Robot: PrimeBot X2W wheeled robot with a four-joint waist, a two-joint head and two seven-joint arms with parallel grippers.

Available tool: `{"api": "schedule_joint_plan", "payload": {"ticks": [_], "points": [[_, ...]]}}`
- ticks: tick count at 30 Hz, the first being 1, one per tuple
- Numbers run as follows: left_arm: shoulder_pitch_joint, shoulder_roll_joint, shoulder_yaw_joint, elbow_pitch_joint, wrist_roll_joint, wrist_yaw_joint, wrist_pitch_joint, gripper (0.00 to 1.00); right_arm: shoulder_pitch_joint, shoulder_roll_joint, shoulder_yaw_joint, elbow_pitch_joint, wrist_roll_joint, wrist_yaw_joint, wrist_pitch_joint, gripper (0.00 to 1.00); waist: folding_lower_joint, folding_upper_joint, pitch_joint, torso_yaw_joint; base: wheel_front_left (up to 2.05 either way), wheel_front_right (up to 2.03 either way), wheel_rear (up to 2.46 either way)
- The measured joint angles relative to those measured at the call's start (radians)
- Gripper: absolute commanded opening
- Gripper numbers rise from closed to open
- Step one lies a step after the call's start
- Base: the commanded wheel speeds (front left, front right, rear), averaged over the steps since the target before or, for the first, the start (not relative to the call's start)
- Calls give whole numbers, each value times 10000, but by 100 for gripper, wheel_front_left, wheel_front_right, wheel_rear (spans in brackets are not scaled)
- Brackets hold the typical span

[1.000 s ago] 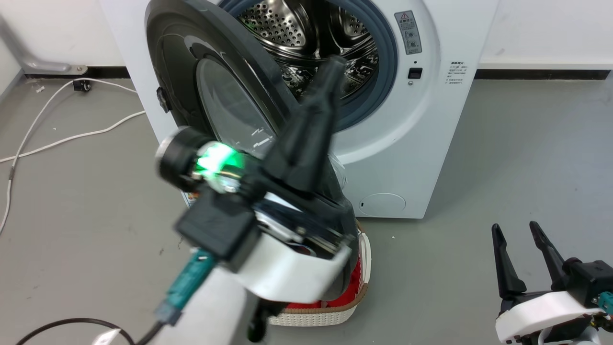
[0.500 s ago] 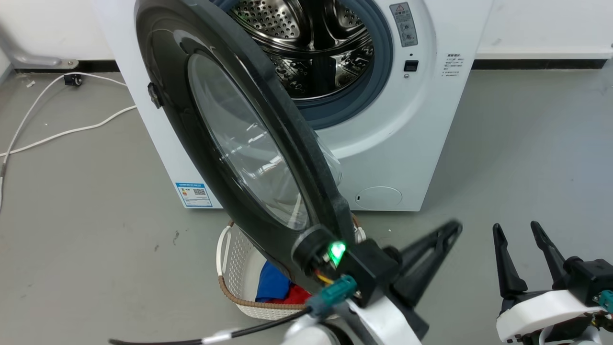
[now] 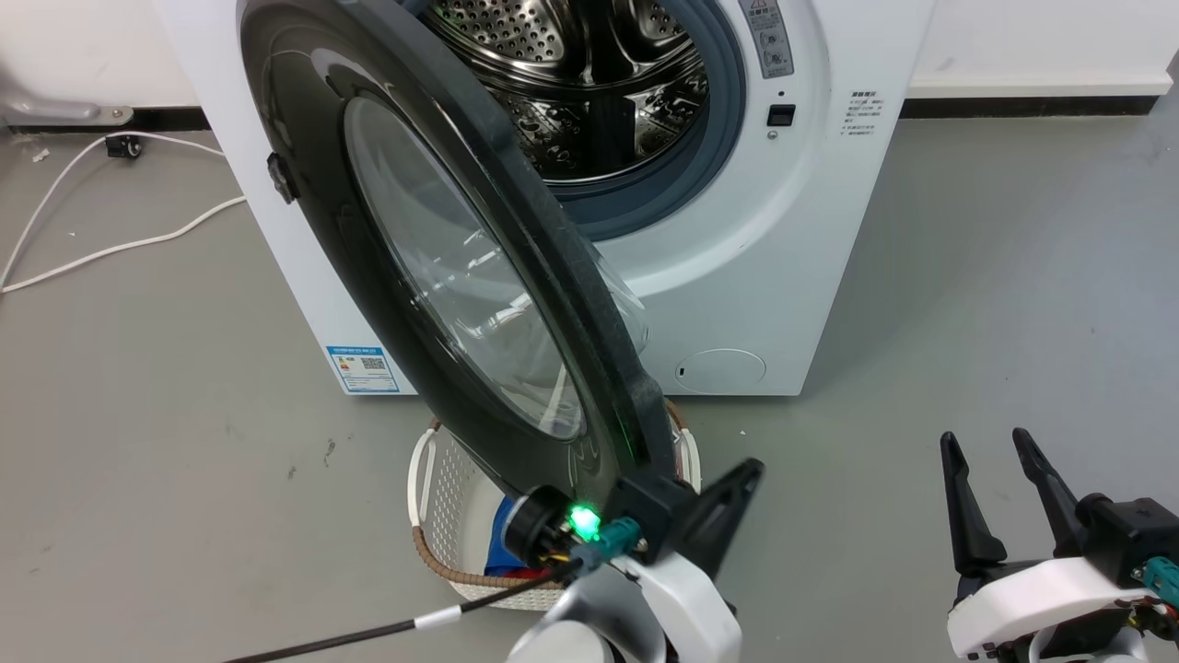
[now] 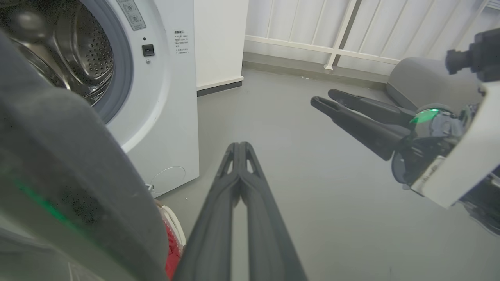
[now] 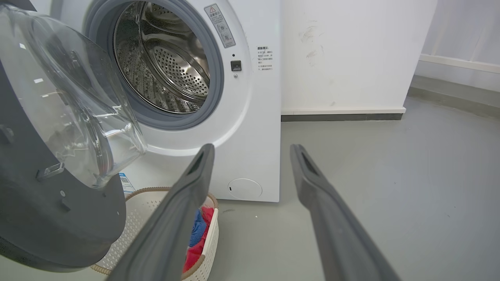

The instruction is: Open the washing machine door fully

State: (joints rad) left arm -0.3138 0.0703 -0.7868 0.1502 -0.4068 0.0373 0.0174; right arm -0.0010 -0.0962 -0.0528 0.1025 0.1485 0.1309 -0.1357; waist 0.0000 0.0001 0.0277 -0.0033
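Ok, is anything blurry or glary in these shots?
Head view: the left gripper looks slightly soft, and the large round glossy black door carries pale reflections. Left wrist view: that door's near edge is out of focus, tinged green. Right wrist view: mostly sharp.

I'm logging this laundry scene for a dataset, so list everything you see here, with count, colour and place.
washing machine: one, white, centre of the head view
washing machine door: one, black with clear glass, swung open at left
drum: one, steel, inside the machine
rubber ring: one, grey, around the drum
basket: one, white, brown rim, on the floor beneath the door
clothes: count unclear, red and blue, in the basket
cable: two strands, white, floor at left
left gripper: one, dark, shut, by the door's lower edge
right gripper: one, dark, open, lower right
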Motion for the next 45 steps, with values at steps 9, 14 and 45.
{"api": "schedule_joint_plan", "payload": {"ticks": [9, 14, 45], "points": [[-218, -35, 740, 951, -219, 604, -742, 0, -45, 23, 86, 67, 50, 0, -111, 100, 0, 0, -4, -123, 0, 0, 0], [55, 94, 872, 780, -257, 844, -984, 0, -40, 29, 75, 79, 119, 0, -196, 100, 0, -1, 4, -83, 0, 0, 0], [3002, 1565, 1797, -3392, 144, 3312, -1375, 0, 326, -88, -886, -345, 184, 0, 107, 100, 0, 0, 284, 2815, 0, 0, 0]]}}
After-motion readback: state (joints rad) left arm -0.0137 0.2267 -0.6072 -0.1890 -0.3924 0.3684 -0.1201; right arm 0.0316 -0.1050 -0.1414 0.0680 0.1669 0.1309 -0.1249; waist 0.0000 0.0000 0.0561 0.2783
